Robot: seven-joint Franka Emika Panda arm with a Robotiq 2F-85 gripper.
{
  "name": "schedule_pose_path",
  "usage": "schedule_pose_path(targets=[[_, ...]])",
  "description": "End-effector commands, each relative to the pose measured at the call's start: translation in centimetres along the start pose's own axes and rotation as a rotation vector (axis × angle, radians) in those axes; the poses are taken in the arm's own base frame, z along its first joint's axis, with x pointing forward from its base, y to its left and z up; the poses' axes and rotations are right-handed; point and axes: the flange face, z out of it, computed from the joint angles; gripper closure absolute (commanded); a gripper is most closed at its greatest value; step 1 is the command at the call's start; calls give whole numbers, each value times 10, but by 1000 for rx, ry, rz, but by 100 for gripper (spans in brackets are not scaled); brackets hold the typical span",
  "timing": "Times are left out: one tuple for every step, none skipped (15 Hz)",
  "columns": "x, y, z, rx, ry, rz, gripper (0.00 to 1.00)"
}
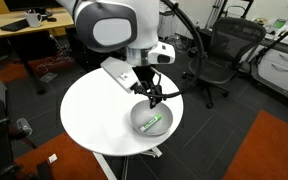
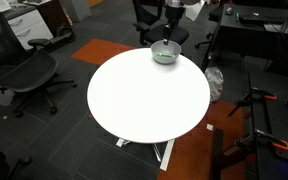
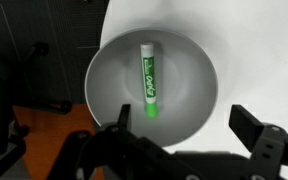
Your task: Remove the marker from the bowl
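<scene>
Wrist view: gripper (image 3: 182,132) spread wide above the bowl (image 3: 112,85), likely so its fingers (image 3: 259,135) can go around the marker (image 3: 148,78) lying inside.

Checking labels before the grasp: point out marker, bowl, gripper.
marker (image 3: 148,80), wrist view, mid-barrel on the green label.
bowl (image 3: 194,75), wrist view, bare inner wall.
gripper (image 3: 180,127), wrist view, midway between its open fingertips.
</scene>
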Motion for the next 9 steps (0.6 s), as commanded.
schedule_pose_path(targets=[[7, 16, 17, 42, -2, -11, 0], [7, 19, 22, 61, -3, -14, 0], [8, 21, 28, 72, -10, -18, 0], [8, 22, 32, 80, -16, -24, 0], [9, 23, 38, 86, -25, -30, 0], [10, 23, 43, 98, -30, -40, 0], [10, 24, 47, 102, -35, -44, 0], [12, 23, 51, 107, -35, -50, 0], [14, 23, 54, 108, -36, -50, 0]])
